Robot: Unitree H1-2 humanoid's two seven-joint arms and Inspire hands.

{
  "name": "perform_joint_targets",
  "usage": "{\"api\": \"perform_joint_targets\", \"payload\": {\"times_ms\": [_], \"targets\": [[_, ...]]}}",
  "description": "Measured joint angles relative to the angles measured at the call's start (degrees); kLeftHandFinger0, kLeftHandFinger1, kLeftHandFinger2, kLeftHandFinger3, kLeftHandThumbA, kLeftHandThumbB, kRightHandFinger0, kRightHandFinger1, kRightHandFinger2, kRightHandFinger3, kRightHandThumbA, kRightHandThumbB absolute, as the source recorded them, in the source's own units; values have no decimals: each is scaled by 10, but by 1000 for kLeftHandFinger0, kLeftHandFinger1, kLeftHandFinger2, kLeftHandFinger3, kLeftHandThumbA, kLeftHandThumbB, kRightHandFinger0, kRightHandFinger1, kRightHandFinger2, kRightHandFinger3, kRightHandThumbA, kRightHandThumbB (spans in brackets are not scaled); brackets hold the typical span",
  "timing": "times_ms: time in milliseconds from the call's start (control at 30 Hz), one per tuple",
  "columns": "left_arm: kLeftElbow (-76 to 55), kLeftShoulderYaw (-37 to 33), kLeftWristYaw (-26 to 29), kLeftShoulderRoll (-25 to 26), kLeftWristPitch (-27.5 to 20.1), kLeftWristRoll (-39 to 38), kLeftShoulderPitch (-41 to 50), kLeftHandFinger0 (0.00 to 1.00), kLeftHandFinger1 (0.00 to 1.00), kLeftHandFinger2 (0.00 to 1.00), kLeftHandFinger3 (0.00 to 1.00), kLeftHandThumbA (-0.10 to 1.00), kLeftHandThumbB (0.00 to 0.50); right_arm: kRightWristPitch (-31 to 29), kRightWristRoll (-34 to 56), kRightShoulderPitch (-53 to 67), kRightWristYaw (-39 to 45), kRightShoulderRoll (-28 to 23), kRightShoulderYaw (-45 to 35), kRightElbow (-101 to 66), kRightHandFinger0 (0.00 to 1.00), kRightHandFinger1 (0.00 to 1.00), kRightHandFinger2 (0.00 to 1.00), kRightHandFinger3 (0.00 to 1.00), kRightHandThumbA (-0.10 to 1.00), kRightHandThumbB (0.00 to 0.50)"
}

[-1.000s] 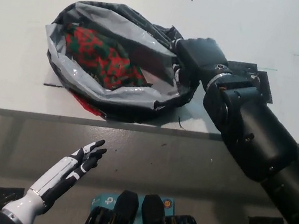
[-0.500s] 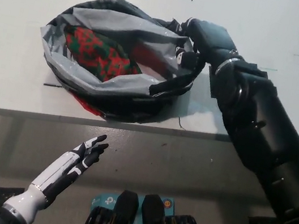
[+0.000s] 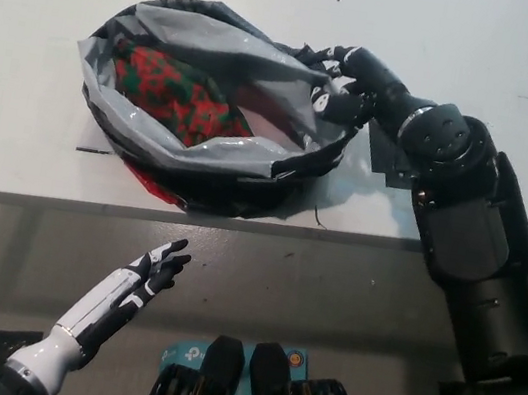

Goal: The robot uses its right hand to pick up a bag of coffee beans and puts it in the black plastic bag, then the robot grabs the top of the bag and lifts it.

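Now my right hand (image 3: 349, 82) pinches the black plastic bag (image 3: 208, 107) at its right rim, coffee bag (image 3: 180, 92) inside; my left hand (image 3: 144, 279) rests below the table (image 3: 453, 37), fingers spread.

Looks like a lab or test room: plain white table (image 3: 27, 158), bare grey floor (image 3: 328, 300) on the near side.

You see the black plastic bag (image 3: 201, 152) lying open on the white table (image 3: 493, 43). Inside the bag lies the red-and-green bag of coffee beans (image 3: 180, 94). The right hand (image 3: 349, 80) grips the bag's right rim. The left hand (image 3: 144, 279) hangs below the bag, off the table, fingers apart.
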Motion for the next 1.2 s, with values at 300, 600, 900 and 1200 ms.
{"api": "perform_joint_targets", "payload": {"times_ms": [300,600,900,1200], "targets": [[7,0,0,0,2,0,0,1000,1000,1000,1000,931,139,6,95,0,-4,27,-62,27,0,138,563,772,318,5],[13,0,0,0,2,0,0,1000,1000,1000,1000,914,112,14,179,0,-18,46,-117,51,0,86,556,741,347,1],[15,0,0,0,2,0,0,1000,1000,1000,1000,898,110,23,275,-13,-45,50,-186,86,0,231,738,1000,302,0],[16,0,0,0,2,0,0,1000,1000,1000,1000,878,122,31,358,-49,-70,55,-259,123,0,312,777,1000,175,0]]}}
